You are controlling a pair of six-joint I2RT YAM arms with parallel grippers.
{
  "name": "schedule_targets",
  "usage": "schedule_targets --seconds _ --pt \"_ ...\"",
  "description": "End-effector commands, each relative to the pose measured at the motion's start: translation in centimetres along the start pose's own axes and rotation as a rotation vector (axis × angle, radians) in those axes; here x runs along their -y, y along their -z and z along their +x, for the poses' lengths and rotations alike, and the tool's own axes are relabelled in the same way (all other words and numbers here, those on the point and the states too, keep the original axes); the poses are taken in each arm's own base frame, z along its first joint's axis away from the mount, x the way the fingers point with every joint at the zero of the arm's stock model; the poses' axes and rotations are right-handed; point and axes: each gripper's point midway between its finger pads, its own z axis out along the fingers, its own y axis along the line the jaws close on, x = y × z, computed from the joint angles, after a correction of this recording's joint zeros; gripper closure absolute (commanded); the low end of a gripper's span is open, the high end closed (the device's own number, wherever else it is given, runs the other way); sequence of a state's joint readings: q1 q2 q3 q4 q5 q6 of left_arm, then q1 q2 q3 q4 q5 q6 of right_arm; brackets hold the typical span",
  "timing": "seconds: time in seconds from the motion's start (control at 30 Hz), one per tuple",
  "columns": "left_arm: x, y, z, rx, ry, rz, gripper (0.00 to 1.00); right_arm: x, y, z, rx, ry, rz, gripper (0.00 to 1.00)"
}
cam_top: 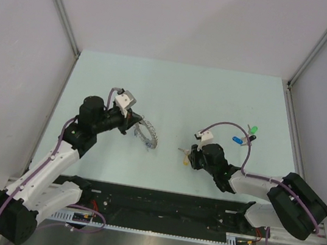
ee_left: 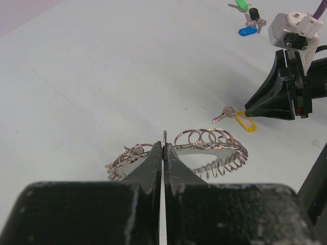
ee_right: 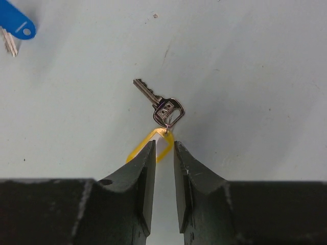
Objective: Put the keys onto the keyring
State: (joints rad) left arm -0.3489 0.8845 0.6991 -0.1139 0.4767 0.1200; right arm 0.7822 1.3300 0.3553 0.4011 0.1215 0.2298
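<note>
The left gripper [ee_left: 163, 148] pinches the springy keyring [ee_left: 209, 140] while the right gripper [ee_right: 161, 145], jaws narrow, straddles the yellow tag [ee_right: 134, 152], likely the easiest hold on that light, slippery key [ee_right: 158, 104], grip uncertain.

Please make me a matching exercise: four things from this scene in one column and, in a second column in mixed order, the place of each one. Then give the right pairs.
Things
1. keyring
2. key with the yellow tag
3. key with the blue tag
4. key with the green tag

Places
A. loose on the table, top left corner of the right wrist view
B. pinched in the shut left gripper
C. loose on the table, farthest right in the top view
D. on the table, its tag at the tips of the right gripper, whose jaws stand a little apart

Pairs: 1-B, 2-D, 3-A, 4-C
</note>
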Motion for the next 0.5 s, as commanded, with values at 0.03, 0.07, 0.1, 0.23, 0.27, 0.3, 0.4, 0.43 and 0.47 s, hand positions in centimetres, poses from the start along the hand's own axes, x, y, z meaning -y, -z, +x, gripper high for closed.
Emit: schedule_targets --seconds 0.03,0.07,0.1,0.23,0.27,0.3,0.4,0.43,0.47 --pt "-0.21 0.02 -2.17 0.075 -0.023 -0.001 1.0 -0.1 -0.52 -1.52 0.078 -0.032 0.011 0.74" --pt "-0.22 0.02 -2.2 0.076 -0.023 -0.001 1.0 -0.14 -0.56 -1.49 0.077 -0.035 0.009 0.74" --pt "-0.26 0.0 -2.16 0.075 -0.018 -0.002 1.0 -0.14 -0.62 -1.46 0.077 -0.035 0.009 0.74" --pt "-0.21 -0.13 -2.01 0.069 -0.016 0.005 1.0 0.12 -0.83 -1.36 0.078 -0.042 0.023 0.74" --pt "-0.19 -0.16 -1.97 0.067 -0.015 0.006 1.0 0.21 -0.86 -1.25 0.076 -0.04 0.027 0.74" --pt "-0.2 -0.16 -1.97 0.067 -0.017 0.006 1.0 0.23 -0.97 -1.24 0.077 -0.04 0.028 0.74" --pt "-0.18 -0.22 -1.86 0.064 -0.013 0.008 1.0 0.15 -1.05 -1.35 0.082 -0.043 0.025 0.74" --pt "-0.11 -0.28 -1.78 0.061 -0.01 0.013 1.0 0.15 -1.1 -1.24 0.079 -0.041 0.024 0.74" --pt "-0.05 -0.3 -1.82 0.062 -0.012 0.018 1.0 0.21 -1.12 -1.2 0.078 -0.042 0.028 0.74"
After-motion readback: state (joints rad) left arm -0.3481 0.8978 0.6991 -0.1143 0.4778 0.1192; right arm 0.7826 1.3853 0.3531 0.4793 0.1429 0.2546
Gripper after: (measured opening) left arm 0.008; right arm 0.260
